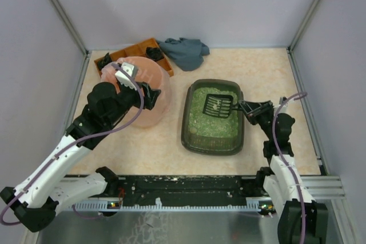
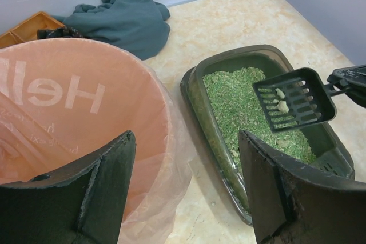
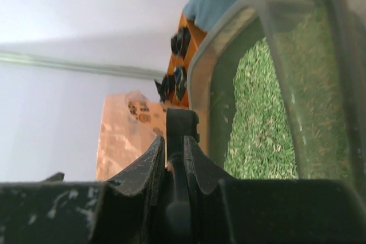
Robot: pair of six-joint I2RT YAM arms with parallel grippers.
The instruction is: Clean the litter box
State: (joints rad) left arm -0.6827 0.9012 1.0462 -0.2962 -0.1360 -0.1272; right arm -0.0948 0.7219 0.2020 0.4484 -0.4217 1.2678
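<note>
- Our right gripper (image 1: 251, 108) pinches the scoop (image 1: 217, 104) above the litter box (image 1: 213, 147), with perhaps pale clumps (image 2: 280, 100) aboard.
- Our left gripper (image 2: 186, 135) gapes empty over the bin (image 2: 86, 84), left of the litter box.

I work in a lab test cell, not a home. Plain pale panel walls (image 1: 171, 4) and metal corner posts (image 1: 62, 10) box in my beige tabletop (image 1: 269, 78). A black mounting rail (image 1: 189, 186) lines its near edge. The household props look staged: litter box (image 1: 184, 121), bagged bin (image 1: 157, 104), orange tray (image 1: 140, 48).
</note>
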